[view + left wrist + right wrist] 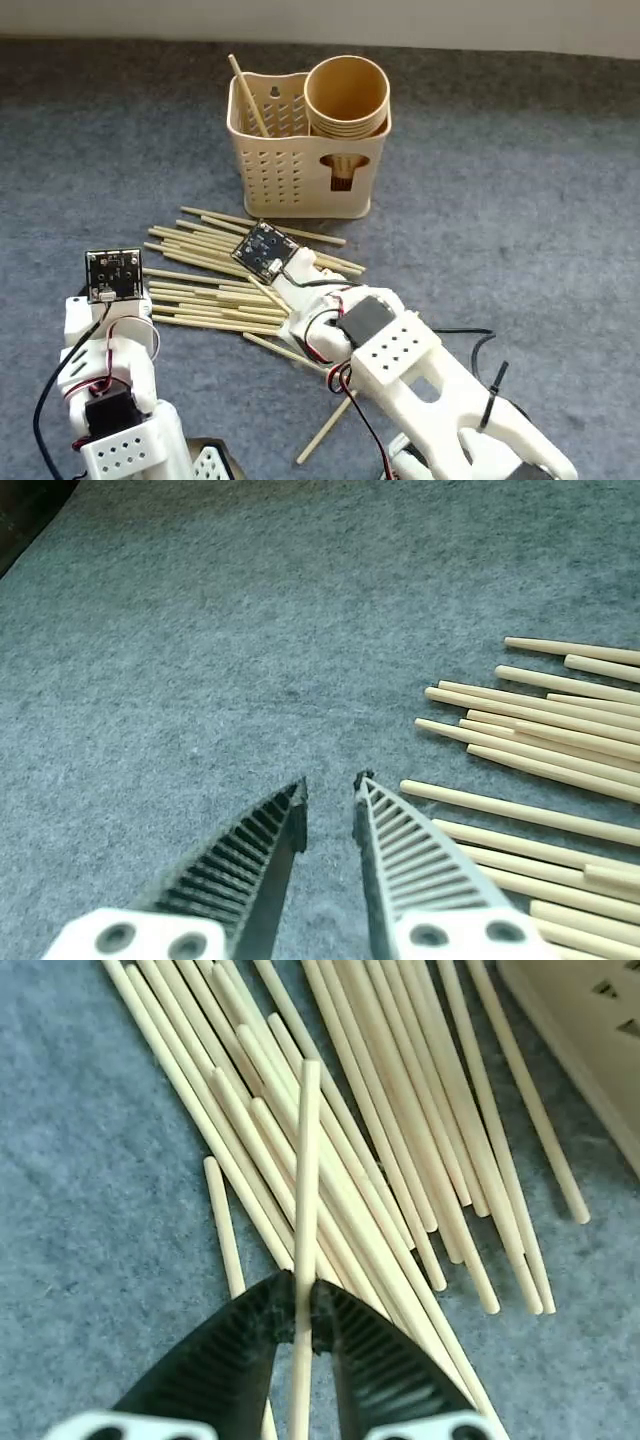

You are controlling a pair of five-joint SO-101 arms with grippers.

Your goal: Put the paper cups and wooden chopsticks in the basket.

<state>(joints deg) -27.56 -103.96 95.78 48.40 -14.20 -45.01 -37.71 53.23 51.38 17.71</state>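
One chopstick [306, 1180] is pinched in the right claw [303, 1305], whose jaws are closed down to the stick's width. It lies across the top of the pile [210, 270] on the tabletop [520, 230], just in front of the basket [290, 170]. The cups [346, 95] sit stacked in the basket's compartment on the high view's right, and a second chopstick [248, 95] leans in the other one. The cup part looks done, then, and the step in hand is moving sticks across, one at a time. The left claw [330, 795] hangs over bare tabletop beside the pile's tips, jaws a little apart, holding nothing.

Next, I judge, the right claw must lift its chopstick clear of the pile, tip it towards upright and carry it over the compartment with the second chopstick before letting go. The stick is long and thin, so it may swing in the grip or drag neighbours along. Most of the pile is not yet in the basket.
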